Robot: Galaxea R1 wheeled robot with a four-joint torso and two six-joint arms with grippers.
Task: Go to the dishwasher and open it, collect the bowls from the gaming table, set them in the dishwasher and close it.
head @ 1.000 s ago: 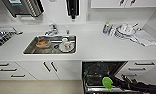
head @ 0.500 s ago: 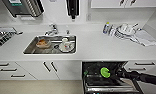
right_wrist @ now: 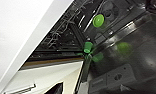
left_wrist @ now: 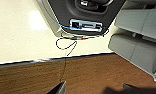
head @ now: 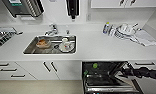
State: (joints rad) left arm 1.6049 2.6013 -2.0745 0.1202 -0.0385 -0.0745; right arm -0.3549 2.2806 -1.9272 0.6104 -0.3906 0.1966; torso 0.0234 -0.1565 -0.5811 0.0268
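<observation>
Counter [head: 99,47] surface, white, is spanning the head view, with white drawers [head: 9,71] sitting below its left part. Well to the left of the right arm's fingers [head: 124,72], a steel sink [head: 50,45] is holding a brownish dish [head: 42,43] and a white cup on a plate [head: 66,46], with a tap [head: 52,29] standing behind it. Farther right on the counter, a bottle [head: 107,27] and a pile of white dishes [head: 125,30] are resting beside a cloth [head: 145,37].

Below the counter, the dishwasher [head: 106,77] is standing open, its dark interior and racks showing. Green bowls [head: 95,65] are lying inside it, to the left of the fingers and apart from them; in the right wrist view the green shapes [right_wrist: 98,20] are sitting to the right of the rack wires. The right arm is reaching in from the right at the dishwasher's upper right corner. Whether its fingers are released or clenched cannot be told.

In the left wrist view, a pale floor [left_wrist: 21,32], a brown wooden surface [left_wrist: 89,72] and a thin black cable [left_wrist: 66,47] are showing; the state of that arm's fingers cannot be told.
</observation>
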